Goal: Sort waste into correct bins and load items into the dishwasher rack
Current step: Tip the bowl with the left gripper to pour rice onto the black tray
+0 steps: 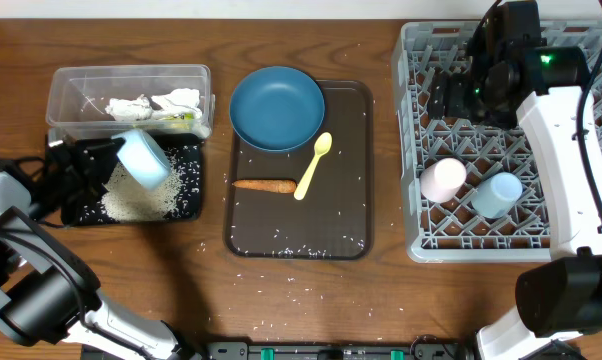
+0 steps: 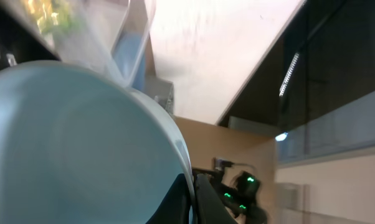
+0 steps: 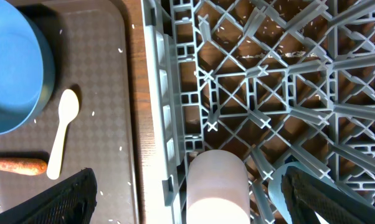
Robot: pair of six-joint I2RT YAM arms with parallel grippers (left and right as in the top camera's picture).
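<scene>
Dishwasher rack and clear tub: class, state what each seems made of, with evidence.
Dishwasher rack: likely moulded plastic, matte grey; uniform colour and thick lattice ribs suggest it. Clear tub: probably thin plastic, slightly glossy; the napkins show through its walls.

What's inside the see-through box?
Crumpled white napkins lie inside the clear tub, with a yellow-green wrapper peeking out beside them. Whatever sits beneath the napkins is covered, so I cannot tell.

Dark blue dish [image 1: 276, 107], orange carrot [image 1: 264, 184], pale yellow spoon [image 1: 313, 166], pink cup [image 1: 443, 180], light-blue cups [image 1: 143, 158], grey rack [image 1: 451, 232].
</scene>
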